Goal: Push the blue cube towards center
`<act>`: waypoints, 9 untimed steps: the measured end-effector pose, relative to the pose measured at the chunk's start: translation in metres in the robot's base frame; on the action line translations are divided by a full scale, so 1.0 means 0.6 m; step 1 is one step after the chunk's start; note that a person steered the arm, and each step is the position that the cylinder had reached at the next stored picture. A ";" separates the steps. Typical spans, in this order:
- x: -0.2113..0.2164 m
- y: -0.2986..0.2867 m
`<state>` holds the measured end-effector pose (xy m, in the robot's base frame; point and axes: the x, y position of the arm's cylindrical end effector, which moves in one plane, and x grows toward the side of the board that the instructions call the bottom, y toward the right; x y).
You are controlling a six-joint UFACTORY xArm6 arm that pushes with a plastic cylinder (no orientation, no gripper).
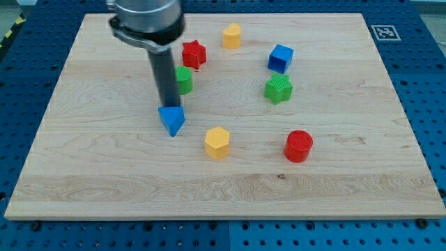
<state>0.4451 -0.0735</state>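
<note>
The arm has no fingers at all, so nothing can be open, closed or gripping; it ends in a straight dark rod, and my tip [169, 107] stands at the top edge of the blue triangular plastic block [171, 119], touching it or almost touching it, which the picture does not settle. This position looks unrelated to the task, because the task's thing is another block.

The blue plastic cube [280, 58] lies in the upper right part of the light wooden board [104, 181], well apart from the tip. Just below it sits the green plastic star-like block [278, 88], and this matters: the centre of the board is down and to the view's left of the cube, so a push should probably come from the cube's upper right side, passing beside the green block.

Other blocks lie around the open middle: a red star-shaped block [194, 54], a yellow heart-shaped block [232, 35] near the top, a green block [184, 80] partly hidden behind the rod, a yellow hexagonal block [217, 142] and a red round cylinder [299, 146] lower down.

The push seems not yet begun.
</note>
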 end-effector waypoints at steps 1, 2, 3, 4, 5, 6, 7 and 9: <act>0.015 0.064; 0.015 0.066; 0.015 0.066; 0.015 0.084; 0.015 0.147; 0.022 0.229; 0.022 0.294; -0.020 0.325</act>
<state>0.4330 0.1213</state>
